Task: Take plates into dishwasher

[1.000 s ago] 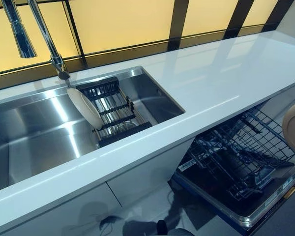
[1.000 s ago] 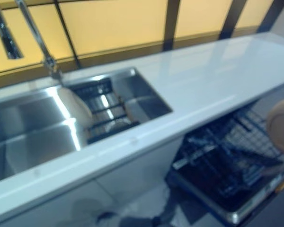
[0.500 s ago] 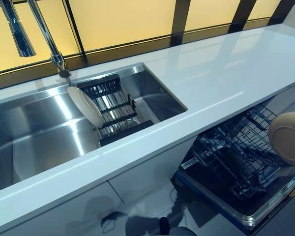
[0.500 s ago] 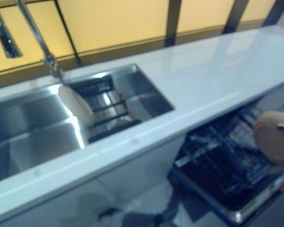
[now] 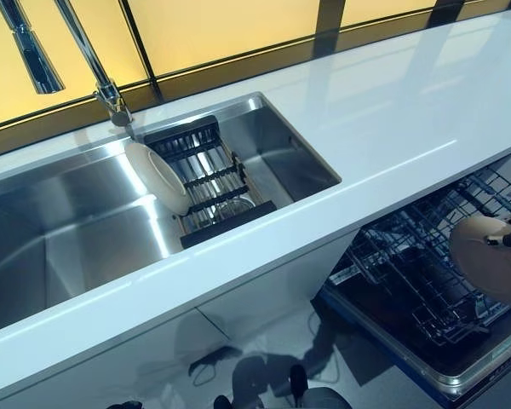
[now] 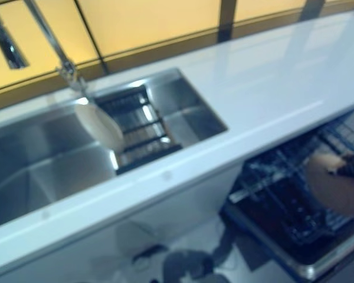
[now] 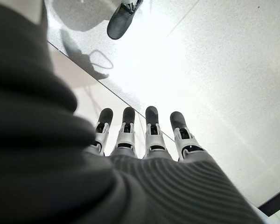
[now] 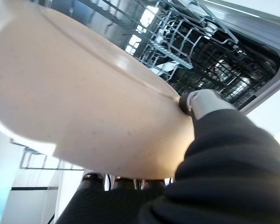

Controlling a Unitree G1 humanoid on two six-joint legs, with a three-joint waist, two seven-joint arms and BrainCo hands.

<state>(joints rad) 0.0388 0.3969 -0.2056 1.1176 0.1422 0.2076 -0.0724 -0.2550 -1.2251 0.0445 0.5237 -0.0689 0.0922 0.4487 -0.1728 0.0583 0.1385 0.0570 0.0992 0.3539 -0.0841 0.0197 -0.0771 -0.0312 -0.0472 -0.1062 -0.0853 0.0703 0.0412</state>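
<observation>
The right hand [image 8: 210, 105] grips a beige plate [image 5: 487, 257], thumb pressed on its face and fingers curled under its rim, holding it tilted just above the dark wire rack [image 5: 426, 264] of the open dishwasher [image 5: 409, 341]. That dishwasher sits below the white surface [image 5: 383, 111], toward its right end. Left of the dishwasher and set into the surface is a steel sink [image 5: 68, 230]. Inside it a second plate [image 5: 157, 176], white, leans on edge against a black drying rack [image 5: 209, 179], well apart from the dishwasher. A tall tap [image 5: 89, 55] rises behind the sink. The left hand [image 7: 140, 135] hangs over the pale floor [image 7: 214, 70], its fingers straight and spread, touching nothing.
</observation>
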